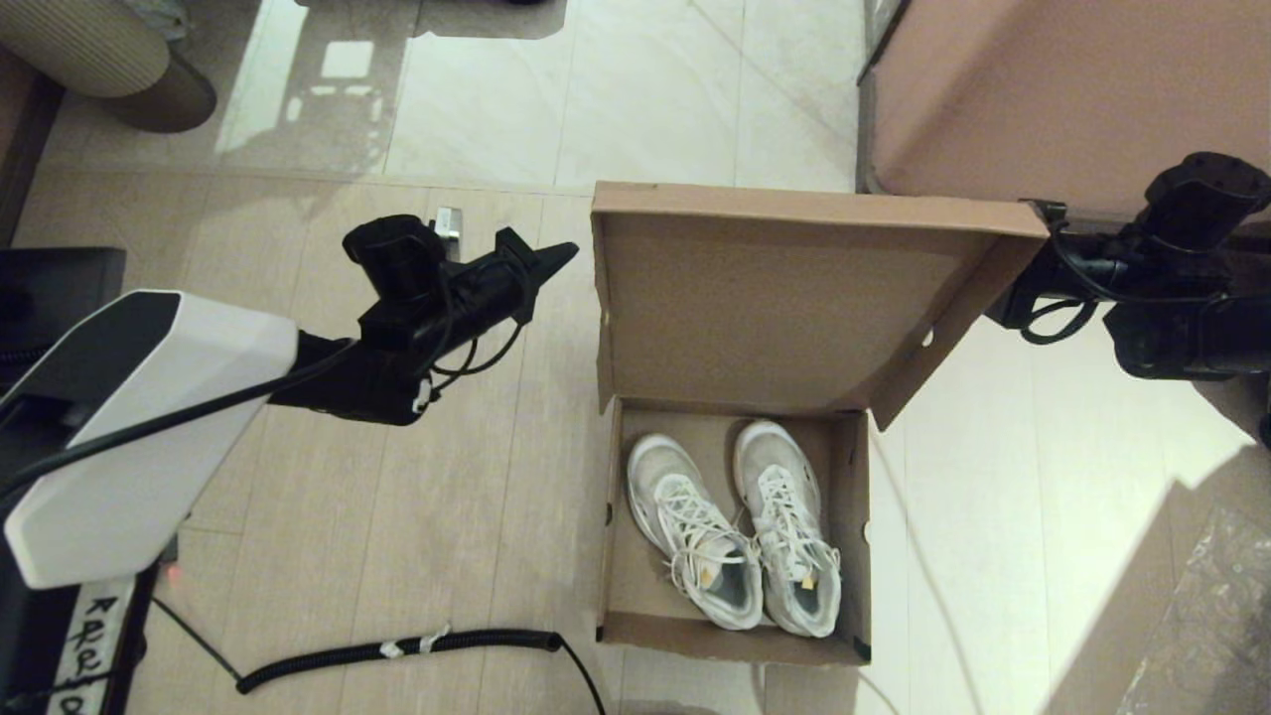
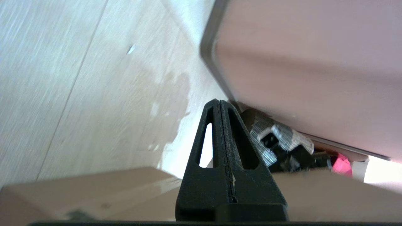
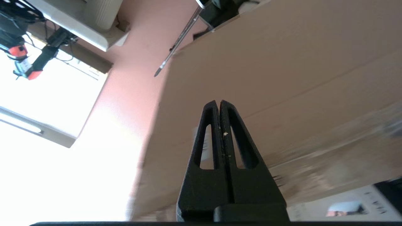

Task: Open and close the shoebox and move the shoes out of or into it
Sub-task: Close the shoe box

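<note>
Cardboard, plain and brown, makes up the shoebox (image 1: 735,516) on the floor (image 1: 447,497) in front of me, its lid (image 1: 765,298) standing open and tilted back toward the pinkish cabinet (image 1: 1072,89) behind it. Both white shoes (image 1: 735,526) lie side by side inside the box, toes pointing away from me, laces loose. My left hand (image 1: 556,256) hovers off the lid's left edge, near it but not touching, with its fingers pressed together and holding nothing. My right hand (image 3: 219,103) is at the lid's right corner, fingers also closed flat against each other, with the lid's cardboard filling the wrist view right behind the tips; whether they touch it I cannot tell. A black cable (image 1: 397,650) trails across the floor near the box's front left corner.
</note>
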